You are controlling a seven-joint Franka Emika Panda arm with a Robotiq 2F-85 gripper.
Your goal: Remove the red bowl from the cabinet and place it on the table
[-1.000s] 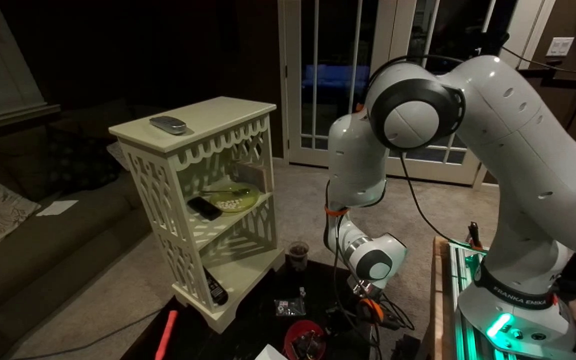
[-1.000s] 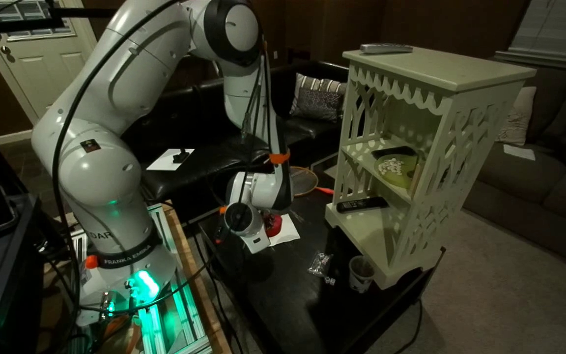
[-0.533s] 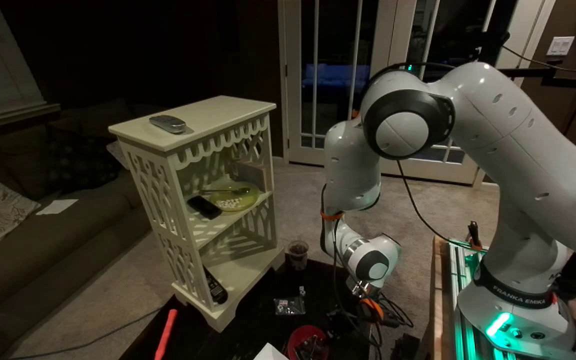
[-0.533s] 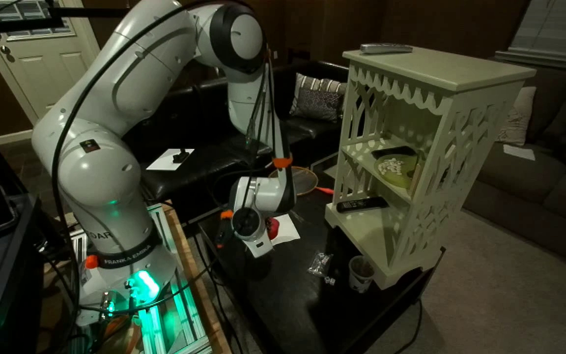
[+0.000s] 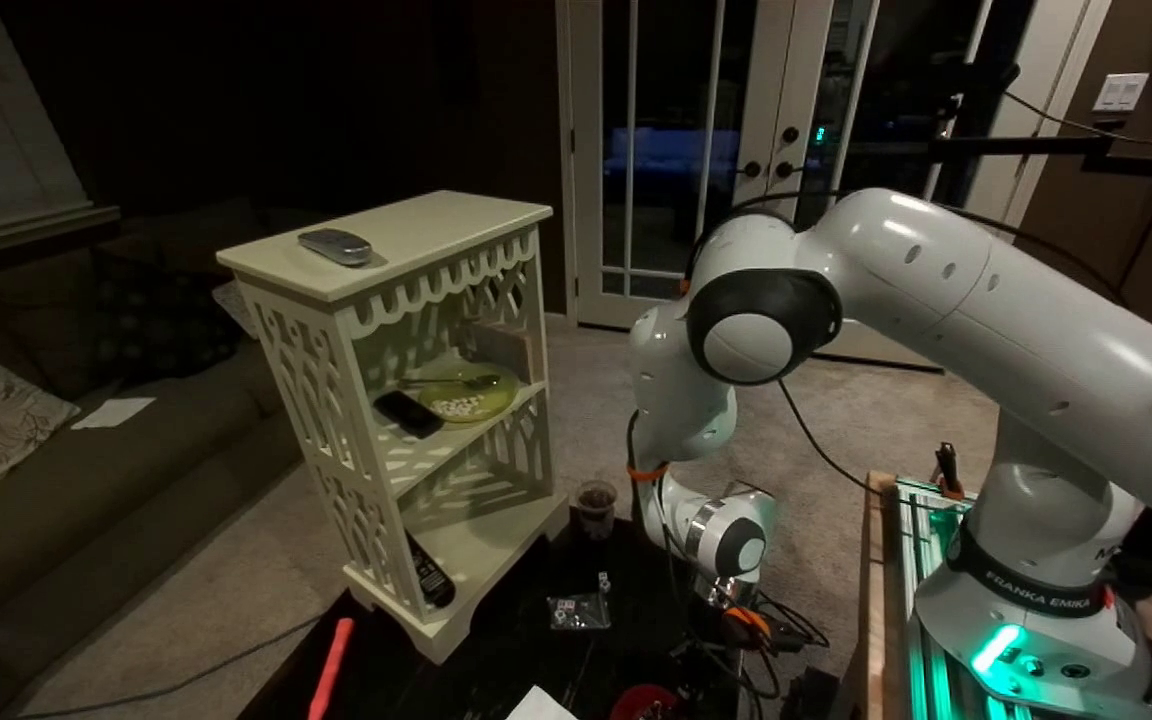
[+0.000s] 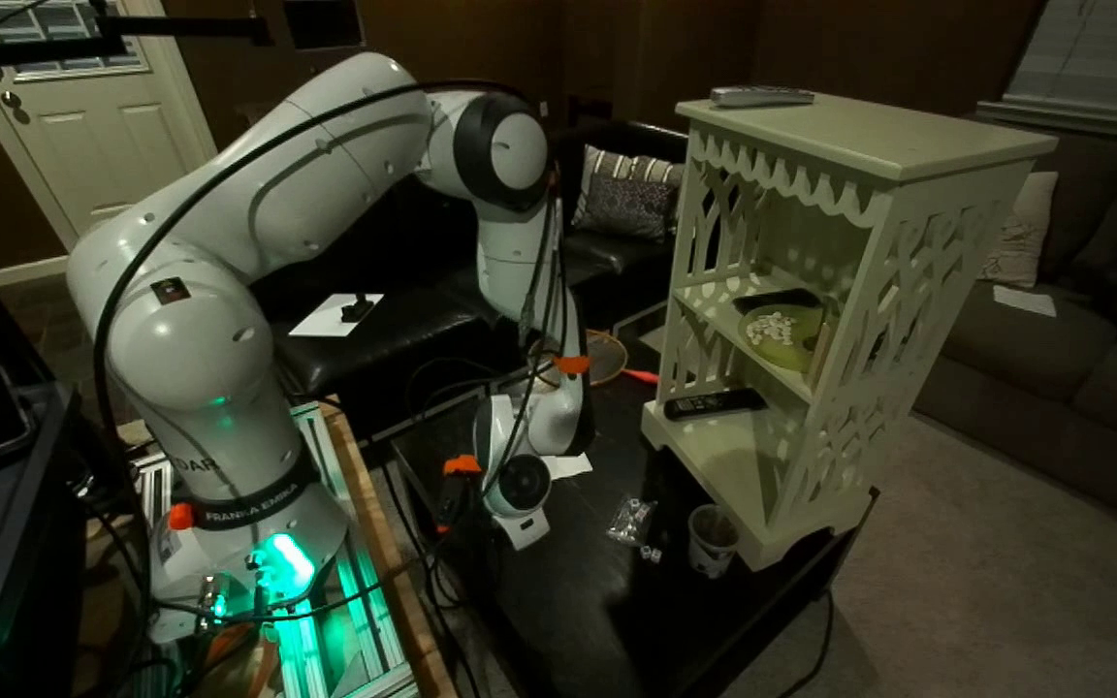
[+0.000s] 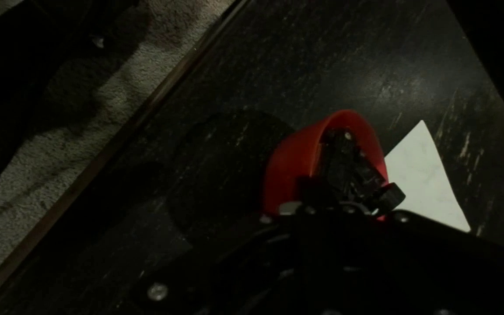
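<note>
The red bowl (image 7: 287,162) is tilted in the wrist view, with dark objects in it. My gripper (image 7: 322,201) appears shut on its near side; the fingertips are very dark. The bowl shows at the bottom edge of an exterior view (image 5: 642,697), over the black table (image 5: 516,650). A round dark shadow lies beside it on the tabletop; I cannot tell whether the bowl touches the table. In an exterior view my arm hides the bowl over the table (image 6: 558,611). The cream cabinet (image 5: 436,230) stands at the table's far end, also in an exterior view (image 6: 869,136).
The cabinet holds a green plate (image 5: 476,400) of white pieces, a black phone (image 5: 408,414) and a remote (image 6: 714,403). A cup (image 6: 714,540), a clear bag (image 6: 631,521), white paper (image 7: 427,179) and a racket (image 6: 602,357) lie around the table. Cables hang along my arm.
My arm has lowered and reached further out. The red bowl has moved with it, down toward the bottom edge in an exterior view and out of sight behind the arm in an exterior view.
</note>
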